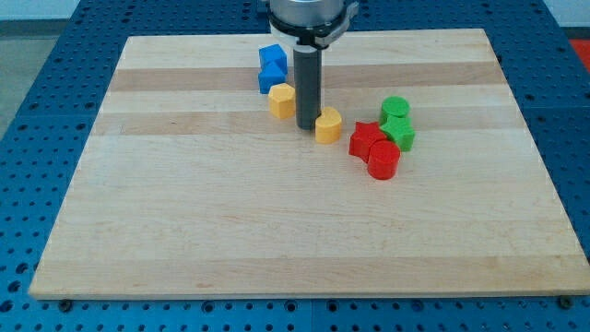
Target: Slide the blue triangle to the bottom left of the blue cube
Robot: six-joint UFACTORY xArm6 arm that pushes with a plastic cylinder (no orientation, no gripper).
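Note:
Two blue blocks sit touching near the top middle of the wooden board (184, 212). The upper one (271, 57) looks like the blue cube. The lower one (273, 77) looks like the blue triangle, directly below the cube. My tip (308, 125) stands on the board below and to the right of both blue blocks. It is between a yellow block (282, 100) on its left and a yellow block (327, 124) on its right, close to both.
A red star-like block (367, 138) and a red cylinder (383, 160) sit right of the tip. A green cylinder (395, 109) and a green block (400, 133) sit just beyond them. The arm's body (310, 18) hangs over the top middle.

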